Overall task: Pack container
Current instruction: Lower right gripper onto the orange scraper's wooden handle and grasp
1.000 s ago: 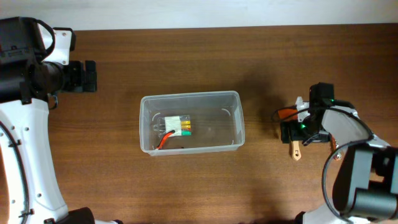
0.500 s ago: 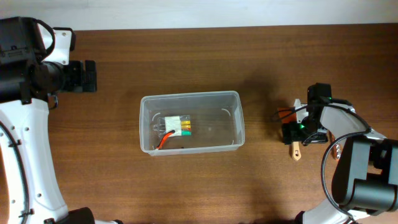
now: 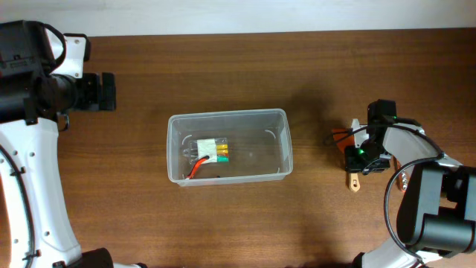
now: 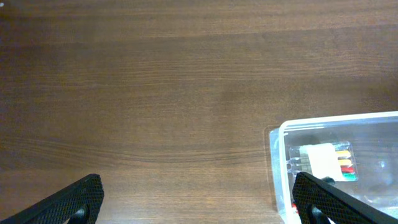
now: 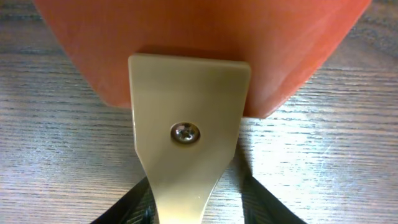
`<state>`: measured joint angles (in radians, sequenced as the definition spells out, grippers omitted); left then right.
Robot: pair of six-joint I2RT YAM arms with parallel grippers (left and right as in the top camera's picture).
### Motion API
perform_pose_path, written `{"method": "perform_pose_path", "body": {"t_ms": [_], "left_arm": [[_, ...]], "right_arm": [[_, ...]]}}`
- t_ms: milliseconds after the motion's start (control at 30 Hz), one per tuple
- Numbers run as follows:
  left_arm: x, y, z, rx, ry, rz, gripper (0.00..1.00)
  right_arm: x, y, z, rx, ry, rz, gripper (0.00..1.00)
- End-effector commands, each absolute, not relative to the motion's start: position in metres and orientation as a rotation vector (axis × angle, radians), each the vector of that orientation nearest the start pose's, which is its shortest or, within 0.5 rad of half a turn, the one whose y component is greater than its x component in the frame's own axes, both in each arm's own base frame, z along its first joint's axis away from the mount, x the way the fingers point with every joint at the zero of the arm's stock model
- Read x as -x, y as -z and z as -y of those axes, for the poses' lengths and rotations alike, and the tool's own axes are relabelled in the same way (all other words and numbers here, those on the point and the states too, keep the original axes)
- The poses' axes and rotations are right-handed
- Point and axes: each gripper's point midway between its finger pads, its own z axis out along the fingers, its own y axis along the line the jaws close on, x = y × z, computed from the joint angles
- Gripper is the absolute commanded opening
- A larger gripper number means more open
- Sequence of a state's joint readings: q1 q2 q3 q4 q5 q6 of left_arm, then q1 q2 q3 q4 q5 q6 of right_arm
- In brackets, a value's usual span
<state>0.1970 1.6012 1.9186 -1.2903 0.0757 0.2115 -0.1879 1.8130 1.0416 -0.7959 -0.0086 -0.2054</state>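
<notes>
The clear container (image 3: 227,113) sits mid-table, and its corner (image 4: 339,121) shows in the left wrist view. A white pack with coloured tips (image 3: 212,151) lies inside it. A scraper with an orange blade (image 5: 205,43) and a pale handle (image 5: 186,137) lies on the wood at the right (image 3: 354,181). My right gripper (image 3: 358,158) is over it. Its fingers (image 5: 127,208) flank the handle at the bottom edge of the right wrist view, with a gap still showing on the right side. My left gripper (image 3: 111,91) stands wide open at the far left, holding nothing.
Bare brown wood lies between the container and each arm. A pale strip runs along the table's far edge (image 3: 238,15). The right arm's cables (image 3: 338,136) hang beside the scraper.
The right gripper's fingers have drawn in around the scraper handle and the arm has settled slightly lower. The left arm and the container have not moved.
</notes>
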Motion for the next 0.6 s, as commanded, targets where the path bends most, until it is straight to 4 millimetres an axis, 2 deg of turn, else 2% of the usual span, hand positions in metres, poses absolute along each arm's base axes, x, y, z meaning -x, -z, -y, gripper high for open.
{"method": "perform_pose_path", "body": {"t_ms": [0, 100, 467, 567], "left_arm": [[-0.3749, -0.3037, -0.0613, -0.026, -0.043, -2.555, 0.99], [-0.3751, -0.3038, -0.0614, -0.026, -0.043, -2.554, 0.99], [-0.3751, -0.3038, -0.0612, -0.026, -0.042, -2.554, 0.99], [-0.3751, -0.3038, -0.0612, -0.026, -0.042, -2.554, 0.99]], "right_arm": [[-0.2921, 0.0138, 0.0497, 0.028, -0.050, -3.169, 0.41], [-0.2924, 0.0138, 0.0483, 0.028, -0.063, -3.168, 0.35], [-0.2926, 0.0138, 0.0483, 0.028, -0.063, -3.167, 0.27], [-0.2926, 0.0138, 0.0482, 0.028, -0.064, -3.167, 0.20]]}}
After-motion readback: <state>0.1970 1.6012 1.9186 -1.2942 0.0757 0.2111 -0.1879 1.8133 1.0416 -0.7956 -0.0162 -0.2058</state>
